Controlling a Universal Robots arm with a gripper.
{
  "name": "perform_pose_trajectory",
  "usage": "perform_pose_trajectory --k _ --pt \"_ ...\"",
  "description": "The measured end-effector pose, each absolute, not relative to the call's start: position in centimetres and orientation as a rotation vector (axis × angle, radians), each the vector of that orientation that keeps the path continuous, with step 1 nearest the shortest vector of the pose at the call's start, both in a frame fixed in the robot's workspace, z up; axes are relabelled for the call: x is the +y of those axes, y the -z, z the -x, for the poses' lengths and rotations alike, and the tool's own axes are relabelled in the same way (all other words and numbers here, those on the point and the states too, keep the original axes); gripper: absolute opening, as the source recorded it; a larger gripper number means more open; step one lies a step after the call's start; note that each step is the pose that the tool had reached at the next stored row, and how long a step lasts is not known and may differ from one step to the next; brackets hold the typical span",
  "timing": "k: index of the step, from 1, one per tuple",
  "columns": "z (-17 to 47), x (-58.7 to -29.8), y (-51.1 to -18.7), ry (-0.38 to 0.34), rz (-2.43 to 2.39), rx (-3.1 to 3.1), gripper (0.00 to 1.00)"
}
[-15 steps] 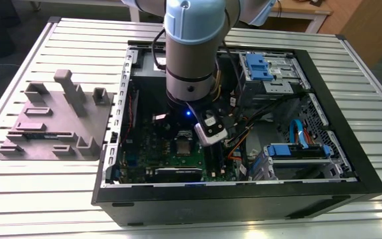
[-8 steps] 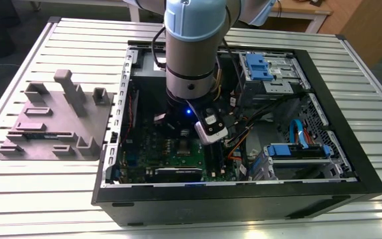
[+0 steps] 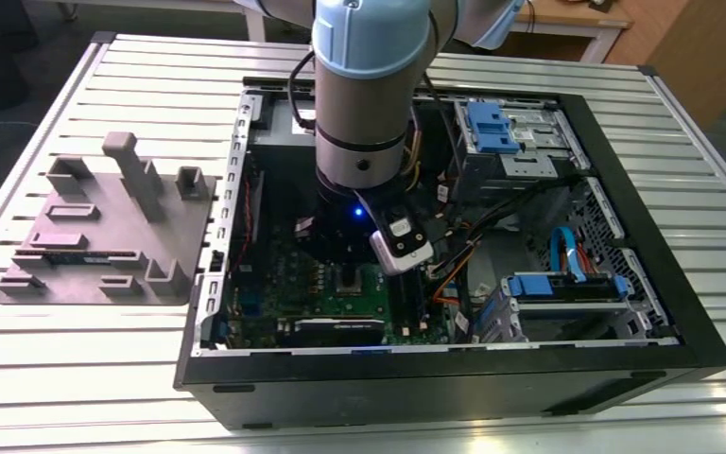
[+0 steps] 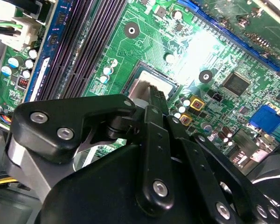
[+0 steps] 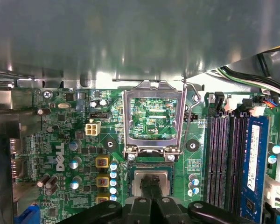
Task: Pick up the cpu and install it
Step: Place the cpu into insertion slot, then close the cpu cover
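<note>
Slatted aluminium bench (image 3: 73, 378). On it, an open black metal computer case (image 3: 464, 388) lying on its side, with a green circuit board (image 3: 275, 307) and blue plastic drive brackets (image 3: 490, 128) inside. Grey moulded tray (image 3: 98, 236) beside the case, at the exterior view's left. Silver-and-pale-blue robot arm (image 3: 370, 95) reaches down into the case, its black hand (image 3: 356, 260) low over the board.
</note>
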State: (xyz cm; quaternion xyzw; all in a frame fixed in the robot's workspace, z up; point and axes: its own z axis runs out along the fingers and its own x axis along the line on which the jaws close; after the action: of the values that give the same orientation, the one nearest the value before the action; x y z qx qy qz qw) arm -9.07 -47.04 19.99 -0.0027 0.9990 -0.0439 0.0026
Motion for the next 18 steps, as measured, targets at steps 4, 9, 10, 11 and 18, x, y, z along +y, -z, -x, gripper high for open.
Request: perform_pose_trajectory --k 4,9,10,11,18 --pt "9.07 -47.04 -19.99 0.138 0.008 3.134 0.1" --pt "9.07 -47.04 -20.0 0.137 0.008 3.134 0.1" --pt "9.07 -47.04 -20.04 0.138 0.008 3.134 0.1" --pt "9.07 -47.04 -20.08 0.138 0.008 3.134 0.1" --pt "9.07 -47.04 -20.25 0.138 0.008 3.134 0.1"
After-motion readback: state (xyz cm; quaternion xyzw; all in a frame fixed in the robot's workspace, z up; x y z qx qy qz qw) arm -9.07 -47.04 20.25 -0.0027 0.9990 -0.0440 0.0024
